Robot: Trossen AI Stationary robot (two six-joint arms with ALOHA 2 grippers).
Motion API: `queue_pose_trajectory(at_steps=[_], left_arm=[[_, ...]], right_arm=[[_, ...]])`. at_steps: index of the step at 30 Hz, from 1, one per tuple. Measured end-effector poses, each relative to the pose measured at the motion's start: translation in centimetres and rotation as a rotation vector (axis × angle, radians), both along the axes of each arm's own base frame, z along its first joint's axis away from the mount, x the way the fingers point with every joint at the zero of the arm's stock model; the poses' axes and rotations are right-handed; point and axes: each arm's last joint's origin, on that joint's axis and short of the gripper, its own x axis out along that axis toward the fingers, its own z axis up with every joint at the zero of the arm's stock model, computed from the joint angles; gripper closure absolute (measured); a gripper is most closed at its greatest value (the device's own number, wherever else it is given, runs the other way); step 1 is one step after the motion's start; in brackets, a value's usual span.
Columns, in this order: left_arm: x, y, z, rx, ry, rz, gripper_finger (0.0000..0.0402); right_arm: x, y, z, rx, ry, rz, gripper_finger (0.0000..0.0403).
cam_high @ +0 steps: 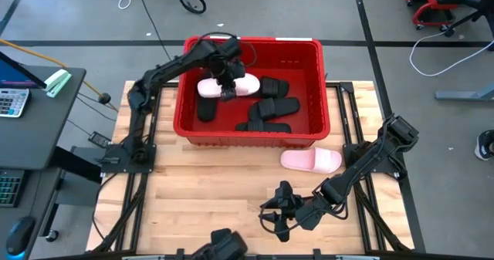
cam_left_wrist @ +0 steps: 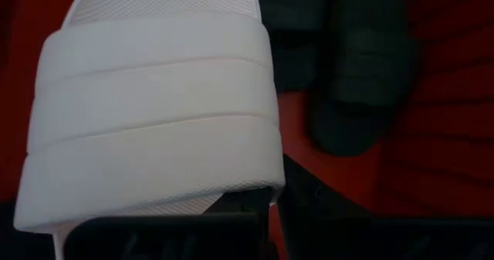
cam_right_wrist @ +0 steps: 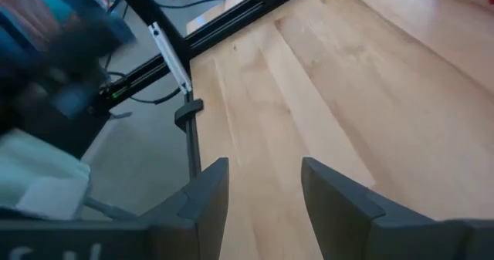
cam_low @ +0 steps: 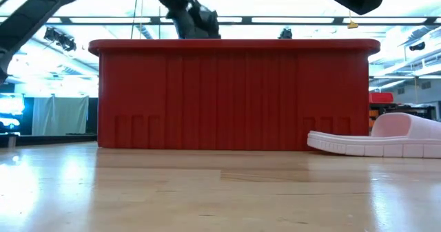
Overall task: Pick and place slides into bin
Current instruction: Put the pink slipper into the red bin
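The red bin (cam_high: 320,98) stands at the table's far middle and also shows in the low view (cam_low: 234,94). Several black slides (cam_high: 276,107) lie inside it. My left gripper (cam_high: 227,87) reaches down into the bin's left half and is shut on a pale slide (cam_high: 231,85), which fills the left wrist view (cam_left_wrist: 154,113). A second pale pink slide (cam_high: 310,160) lies sole-down on the table just in front of the bin's right part; it also shows in the low view (cam_low: 386,139). My right gripper (cam_high: 282,211) is open and empty over the table's near middle (cam_right_wrist: 262,190). My left gripper holds the pale slide at its side edge beside the wide strap (cam_left_wrist: 266,194), pinched between the two fingers, which come from above. The fingers hide most of the place of contact. The slide lies about level inside the bin; whether it rests on the floor I cannot tell.
The bin's walls rise around my left gripper. Black slides (cam_left_wrist: 363,67) lie close beside the pale one. Bare wooden tabletop (cam_high: 201,190) lies in front of the bin. A desk with a keyboard (cam_high: 11,102) stands off the table's left.
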Motion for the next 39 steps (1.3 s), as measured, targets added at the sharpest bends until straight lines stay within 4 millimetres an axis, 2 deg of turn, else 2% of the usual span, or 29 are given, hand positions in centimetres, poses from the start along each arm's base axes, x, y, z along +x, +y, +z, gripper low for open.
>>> queue_pose_trajectory(at_steps=[6,14,18,25,30,35,39], left_arm=[[0.7,1.7,-3.5,-0.06,0.05,-0.018,0.0389],[1.3,2.7,-5.0,-0.073,0.026,-0.006,0.0386],[1.5,3.2,-6.6,-0.116,0.059,0.043,0.0358],[2.1,3.8,-10.7,-0.156,0.176,0.07,0.0292],[1.5,3.6,-11.1,-0.07,0.336,0.086,0.0242],[-0.2,3.2,-9.8,-0.05,0.47,0.073,0.0203],[-1.1,2.8,-8.1,0.034,0.548,0.078,0.0186]], right_arm=[[-0.3,0.3,0.0,-0.001,-0.019,-0.051,0.0233],[-0.5,0.5,0.1,0.007,-0.027,-0.071,0.0233],[-0.5,0.5,0.1,0.004,-0.027,-0.075,0.0233],[-0.5,0.5,0.1,0.017,-0.032,-0.079,0.0233],[-0.5,0.5,0.1,0.057,-0.033,-0.097,0.0233],[-0.4,0.4,0.1,0.057,-0.033,-0.1,0.0233],[-0.2,0.2,0.1,0.057,-0.033,-0.107,0.0233]])
